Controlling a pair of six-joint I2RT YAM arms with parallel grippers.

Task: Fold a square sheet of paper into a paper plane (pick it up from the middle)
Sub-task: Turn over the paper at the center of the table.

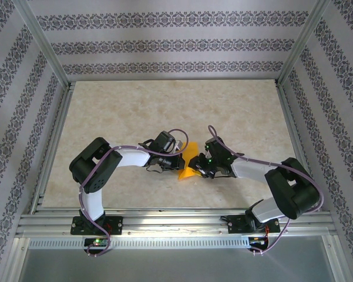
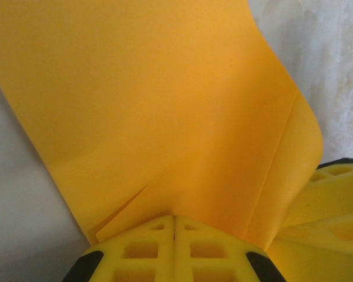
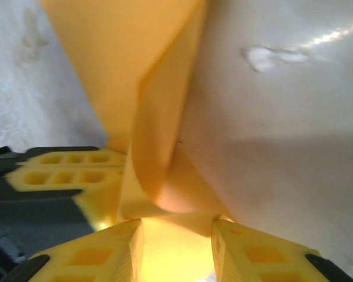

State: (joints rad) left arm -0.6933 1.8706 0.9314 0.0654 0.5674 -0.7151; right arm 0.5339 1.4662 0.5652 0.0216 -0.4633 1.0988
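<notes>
Front-middle of the table (image 1: 135,111): that's where the orange paper (image 1: 190,165) is, hanging right between the two wrists.
Paper from above: a small bright wedge, wider at the top, with its pointy corner aimed down toward the front edge of the table.
Paper up close: plain, smooth and seriously orange. From the left wrist it fans out as one broad sheet. A narrow flap is folded over along its right side, where the edge curls round, and a short slanted crease runs near the bottom.
Paper from the right wrist: a long folded strip standing on edge, its crease running down toward the fingers and its shadow falling on the table beside it.
Left gripper (image 2: 174,218): yellow fingers pressed flat together, with the sheet coming straight out of the seam, so it's pinching the paper.
Right gripper (image 3: 177,235): fingers parted with a clear gap. The folded strip drops into that gap, but neither pad looks pressed on it.
Left arm (image 1: 97,176): elbow hunched up on the left, white forearm reaching right and slightly away from the base.
Right arm (image 1: 288,188): a mirror of that, elbow bunched up on the right and forearm stretched left, so both wrists nearly meet.
Paper touching the table: honestly can't tell.
</notes>
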